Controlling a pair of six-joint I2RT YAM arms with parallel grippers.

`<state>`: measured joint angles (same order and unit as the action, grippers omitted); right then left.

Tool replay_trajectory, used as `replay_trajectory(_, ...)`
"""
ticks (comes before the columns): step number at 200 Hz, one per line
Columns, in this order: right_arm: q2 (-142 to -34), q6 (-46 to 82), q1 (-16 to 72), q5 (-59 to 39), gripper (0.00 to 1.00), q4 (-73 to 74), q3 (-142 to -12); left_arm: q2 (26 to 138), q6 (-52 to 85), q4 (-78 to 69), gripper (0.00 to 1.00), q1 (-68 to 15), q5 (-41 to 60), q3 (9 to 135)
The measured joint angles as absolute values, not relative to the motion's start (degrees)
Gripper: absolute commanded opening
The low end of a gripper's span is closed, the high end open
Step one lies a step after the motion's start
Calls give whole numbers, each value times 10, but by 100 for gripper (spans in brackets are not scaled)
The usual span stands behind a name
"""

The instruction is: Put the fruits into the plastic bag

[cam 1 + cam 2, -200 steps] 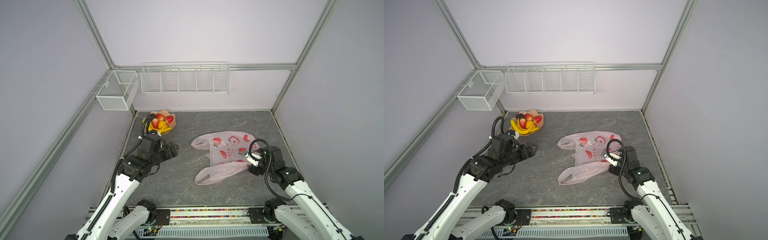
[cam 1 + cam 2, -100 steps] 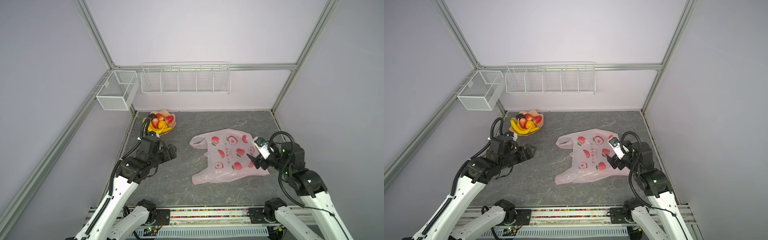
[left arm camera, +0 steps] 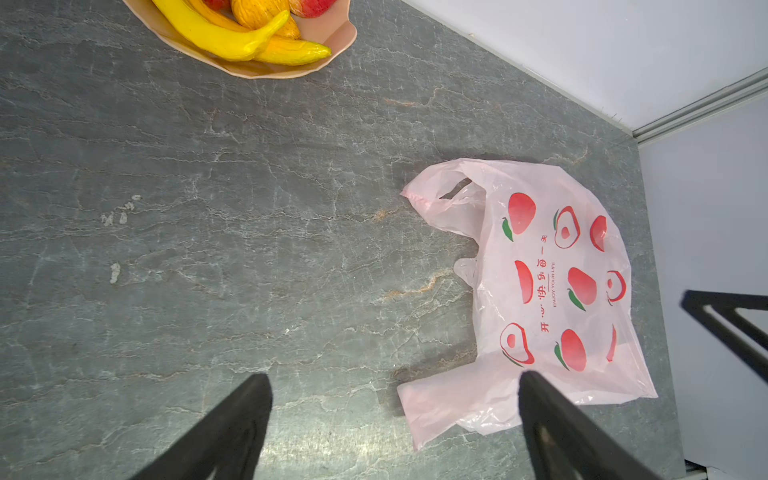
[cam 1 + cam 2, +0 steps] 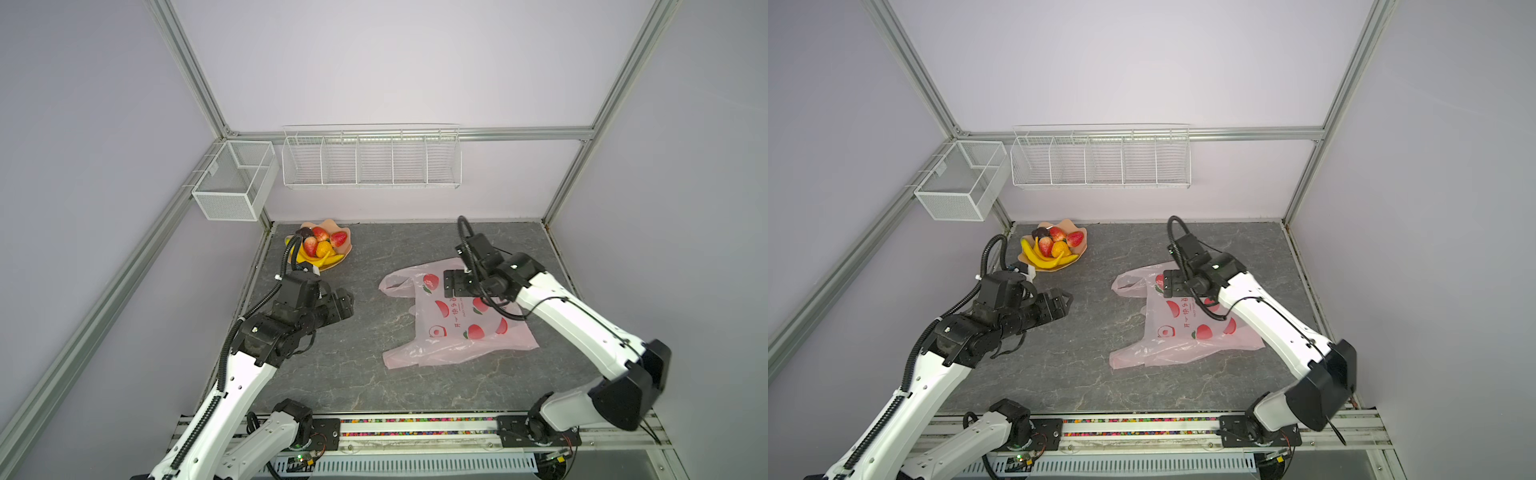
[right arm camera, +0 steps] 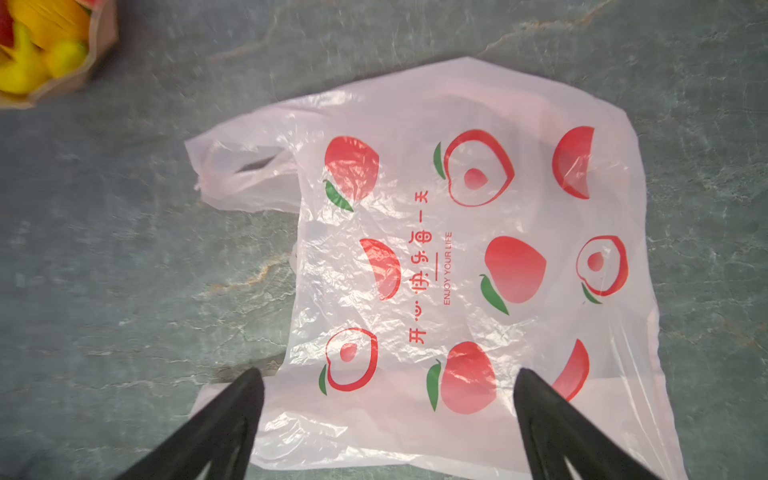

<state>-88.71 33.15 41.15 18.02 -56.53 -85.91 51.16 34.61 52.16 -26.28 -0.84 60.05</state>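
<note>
The fruits (image 4: 321, 246) (image 4: 1054, 247), yellow bananas (image 3: 232, 39), red ones and an orange one, lie piled in a peach-coloured dish (image 4: 329, 225) (image 4: 1082, 246) at the back left. The plastic bag (image 4: 457, 332) (image 4: 1183, 336) (image 3: 552, 291) (image 5: 457, 249) lies flat on the table at the right, handle loops toward the dish. My right gripper (image 4: 453, 284) (image 4: 1169, 284) (image 5: 388, 376) hovers open over the bag's far half, holding nothing. My left gripper (image 4: 347, 301) (image 4: 1065, 301) (image 3: 392, 380) is open and empty above bare table between dish and bag.
Two white wire baskets hang on the walls, a mesh box (image 4: 237, 183) at the back left and a long divided rack (image 4: 370, 158) on the back wall. The grey stone-patterned table (image 4: 374, 374) ends at a metal rail (image 4: 415, 428) in front.
The bag went from bunched to spread flat. My right gripper let go of its right edge, rose, and moved back and left over it. The left arm shifted only slightly.
</note>
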Motion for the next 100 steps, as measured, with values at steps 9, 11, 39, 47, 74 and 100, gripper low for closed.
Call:
replay_trajectory(9,-930,347,441,201,96,-583,-891,511,345,522,93,-263,-8,601)
replay_trajectory(11,-938,349,447,207,96,-588,-896,511,344,522,93,-263,-8,601)
replay_trajectory(39,-1064,375,513,255,96,-637,-990,508,342,522,93,-263,-9,601)
replay_trajectory(47,-1101,380,529,267,96,-648,-1013,505,342,522,93,-263,-9,601)
replay_trajectory(74,-1183,390,561,289,93,-674,-1042,492,343,522,93,-263,-12,600)
replay_trajectory(100,-1224,395,568,293,90,-688,-1042,474,345,527,93,-263,-17,595)
